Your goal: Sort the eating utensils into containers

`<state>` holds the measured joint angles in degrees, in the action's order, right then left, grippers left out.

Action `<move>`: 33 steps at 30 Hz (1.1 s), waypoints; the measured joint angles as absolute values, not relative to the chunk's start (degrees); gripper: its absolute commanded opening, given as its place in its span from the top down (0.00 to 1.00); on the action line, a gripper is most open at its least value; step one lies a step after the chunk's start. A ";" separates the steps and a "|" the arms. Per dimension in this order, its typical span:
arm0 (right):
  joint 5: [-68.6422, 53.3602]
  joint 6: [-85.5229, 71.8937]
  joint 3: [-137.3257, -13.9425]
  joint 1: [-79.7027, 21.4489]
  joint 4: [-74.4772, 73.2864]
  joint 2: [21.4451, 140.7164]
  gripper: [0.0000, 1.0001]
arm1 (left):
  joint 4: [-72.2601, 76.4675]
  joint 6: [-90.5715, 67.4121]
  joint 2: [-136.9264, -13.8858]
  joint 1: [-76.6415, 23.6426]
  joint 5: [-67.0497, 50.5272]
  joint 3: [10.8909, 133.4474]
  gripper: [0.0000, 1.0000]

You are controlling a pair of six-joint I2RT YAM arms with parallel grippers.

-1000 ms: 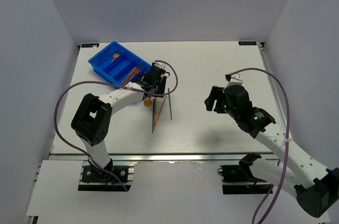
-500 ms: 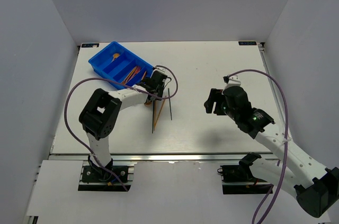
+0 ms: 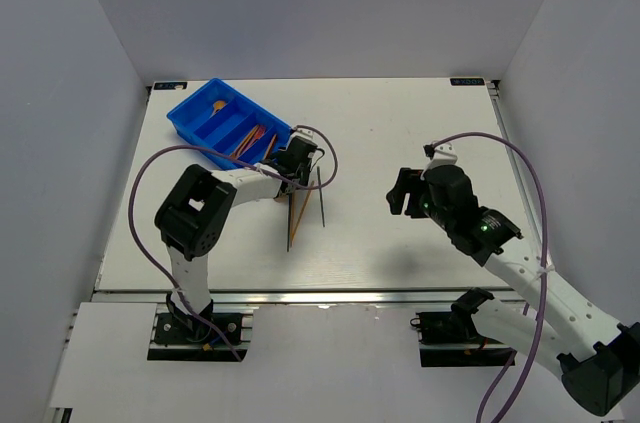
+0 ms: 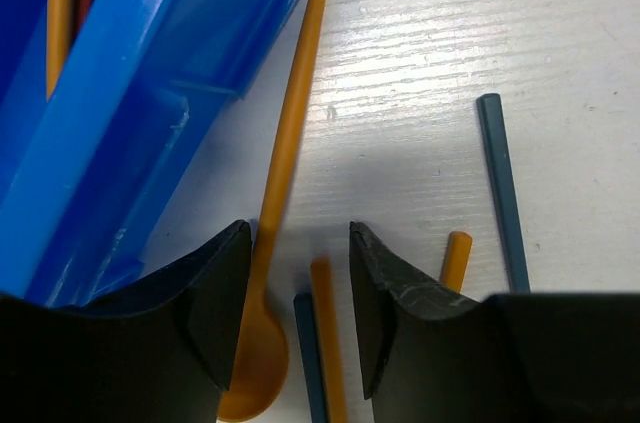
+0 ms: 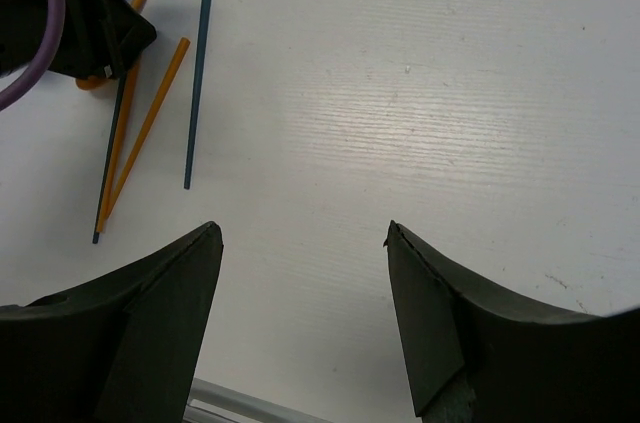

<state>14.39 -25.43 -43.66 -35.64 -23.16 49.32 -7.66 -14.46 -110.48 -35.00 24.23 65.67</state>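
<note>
The blue tray (image 3: pixel 205 123) sits at the far left, with an orange piece in a far compartment and several orange and red utensils (image 3: pixel 252 138) in a near one. My left gripper (image 3: pixel 293 161) is open and low at the tray's near right corner (image 4: pixel 150 93). Its jaws stand over an orange spoon (image 4: pixel 288 133), whose handle runs past the left finger, and the ends of an orange stick (image 4: pixel 330 343) and a dark blue stick (image 4: pixel 308 363). Another orange stick (image 4: pixel 455 258) and a blue stick (image 4: pixel 500 183) lie to the right. My right gripper (image 3: pixel 405 191) is open and empty above bare table.
The loose sticks (image 3: pixel 300 208) lie in a narrow fan just in front of the left gripper; the right wrist view shows them at its upper left (image 5: pixel 196 88). The left arm's purple cable (image 3: pixel 325 148) loops beside the gripper.
My left arm has folded in, its elbow swinging right, and its gripper has shifted a little nearer and lower over the spoon. The right arm has barely moved.
</note>
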 measured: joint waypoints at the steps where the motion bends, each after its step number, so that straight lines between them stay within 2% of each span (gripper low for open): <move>1: 14.39 -25.30 -43.33 -35.64 -22.90 49.10 0.28 | -7.44 -14.50 -110.48 -35.00 24.21 65.58 0.48; 7: 14.39 -25.04 -42.39 -35.64 -22.59 48.97 0.29 | -5.32 -15.20 -111.13 -35.00 23.11 65.52 0.63; 16: 14.39 -25.02 -42.39 -35.64 -22.57 47.81 0.29 | -3.03 -17.04 -111.26 -34.98 19.00 64.95 0.76; 17: 14.39 -25.02 -42.39 -35.64 -22.59 47.66 0.29 | -2.90 -17.04 -111.28 -34.98 18.48 64.95 0.81; 21: 14.41 -25.02 -42.39 -35.64 -22.57 47.24 0.30 | -2.66 -17.02 -111.33 -34.98 16.93 64.97 0.88; 24: 14.41 -25.02 -42.39 -35.64 -22.57 47.22 0.30 | -3.16 -16.95 -111.46 -34.98 16.62 65.41 1.00; 33: 14.41 -24.99 -42.39 -35.64 -22.57 47.18 0.30 | -10.96 -14.81 -112.46 -35.07 16.86 71.31 1.00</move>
